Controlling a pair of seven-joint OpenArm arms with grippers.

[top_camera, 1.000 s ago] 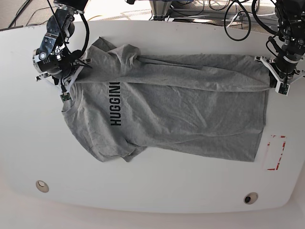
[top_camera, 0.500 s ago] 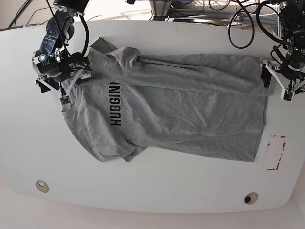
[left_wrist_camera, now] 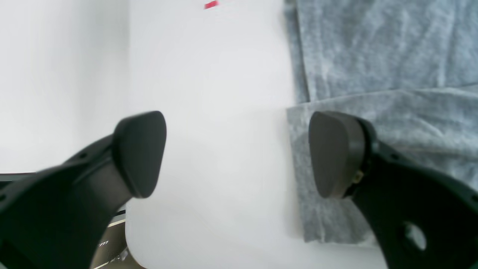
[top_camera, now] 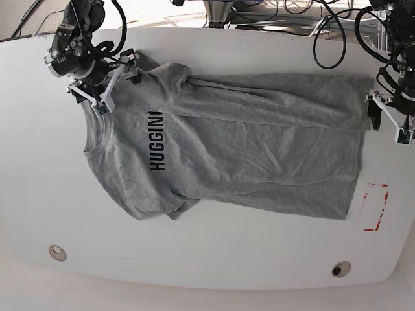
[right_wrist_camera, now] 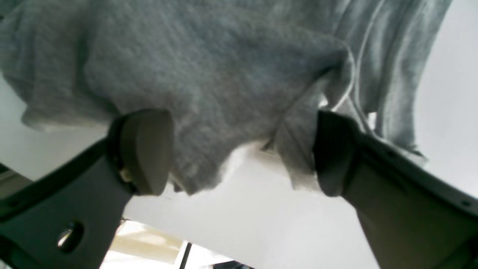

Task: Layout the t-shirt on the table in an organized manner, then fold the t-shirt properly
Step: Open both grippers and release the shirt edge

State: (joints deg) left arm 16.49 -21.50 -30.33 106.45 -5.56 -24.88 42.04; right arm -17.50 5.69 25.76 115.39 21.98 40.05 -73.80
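Both grippers, left gripper at three o'clock and right gripper at ten, gape empty, so the heather-grey cotton t-shirt rests half-folded lengthwise on the white table.

There is one heather-grey cotton t-shirt with black block letters. It lies on one large white smooth table. The table has two small round grommets and one red dashed rectangle mark. Two robot grippers are visible.
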